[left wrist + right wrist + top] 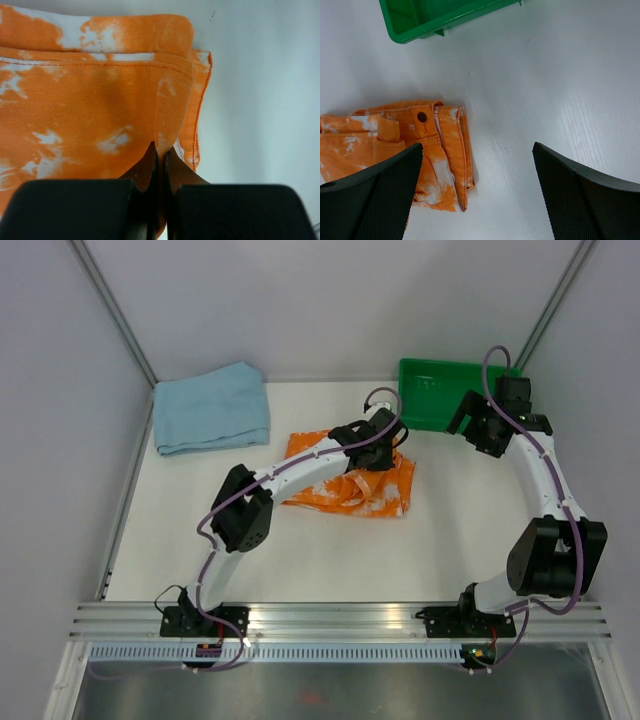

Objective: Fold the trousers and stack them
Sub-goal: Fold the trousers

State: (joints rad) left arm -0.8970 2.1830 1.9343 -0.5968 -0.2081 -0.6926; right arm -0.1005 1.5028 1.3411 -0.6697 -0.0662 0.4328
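One fold of the trousers point(90, 110) is pinched in the closed left hand point(160, 155); the right hand point(476, 150) hangs wide open over the table point(560, 75)

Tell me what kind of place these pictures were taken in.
Probably a robotics lab test cell, not a home: plain grey wall panels enclose a white table, the white left arm and right arm are bolted to an aluminium rail, and orange-and-white tie-dye fabric trousers lie on it.
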